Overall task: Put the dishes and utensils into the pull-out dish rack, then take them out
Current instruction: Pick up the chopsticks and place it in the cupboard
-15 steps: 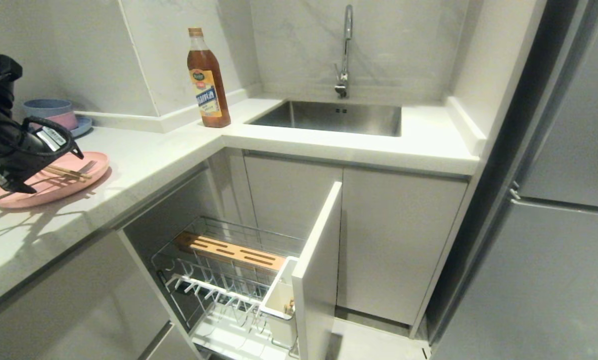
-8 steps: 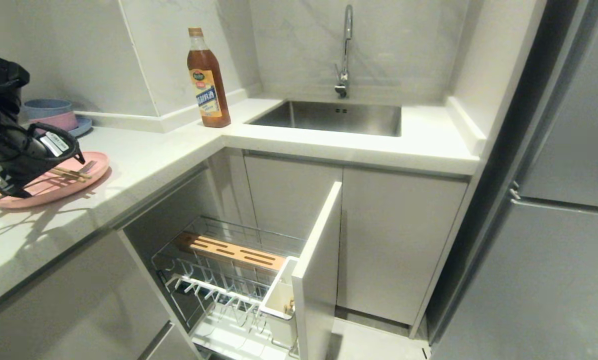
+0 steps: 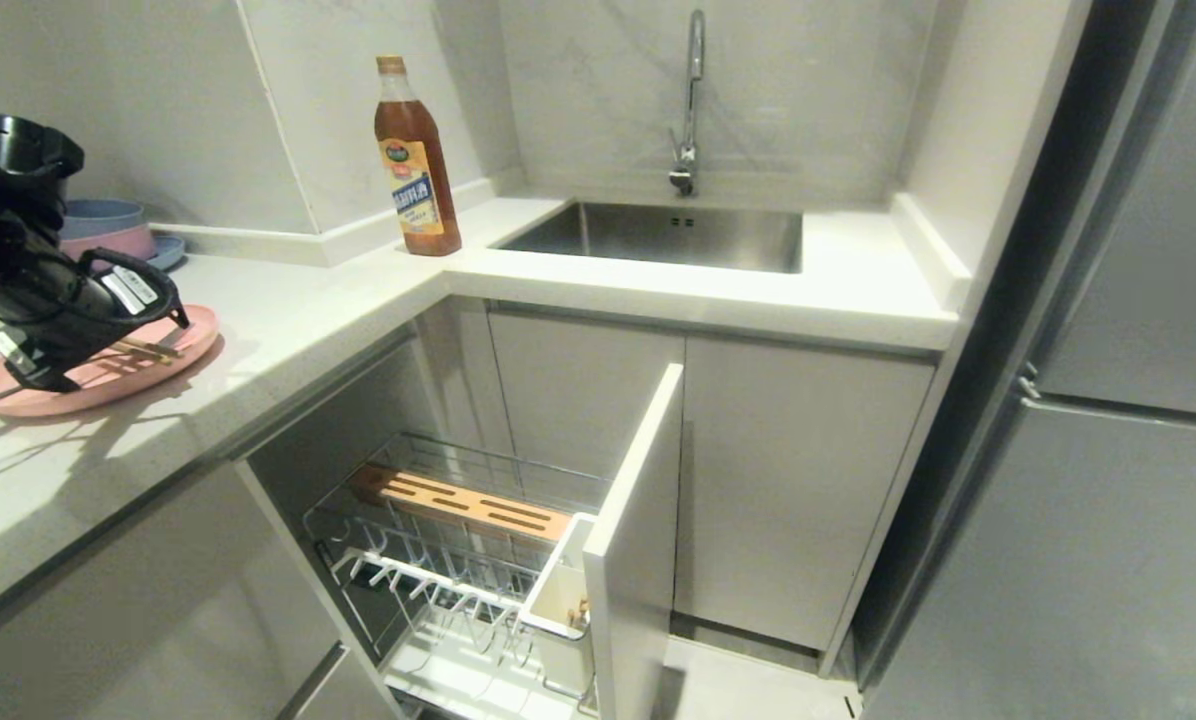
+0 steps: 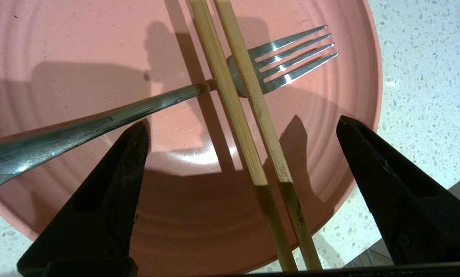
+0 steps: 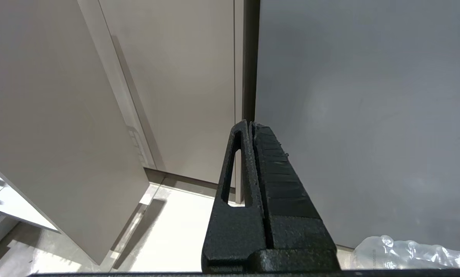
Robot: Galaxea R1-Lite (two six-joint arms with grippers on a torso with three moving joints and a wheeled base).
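Left gripper [image 4: 241, 127] hangs over the pink plate [image 4: 80, 57] at the frame's left edge, jaws spread wide around the chopsticks [image 4: 249, 127], which lie across the fork [image 4: 99, 123]. Rack [image 3: 458, 560] stands pulled out, lower centre. Right gripper [image 5: 251, 127] is pressed together, empty.

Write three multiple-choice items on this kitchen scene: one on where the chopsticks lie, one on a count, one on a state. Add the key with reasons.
1. Where do the chopsticks lie?
A. in the sink
B. on the pink plate, across the fork
C. in the utensil caddy

2. How many tines has the fork?
A. two
B. three
C. four

3. How does the left end effector stand?
A. open above the plate
B. shut on the fork
C. shut on the bottle

Key: 1 B, both sticks cross the fork's neck on the plate. 2 C, four tines show. 3 A, its fingers stand wide apart on either side of the chopsticks, holding nothing.
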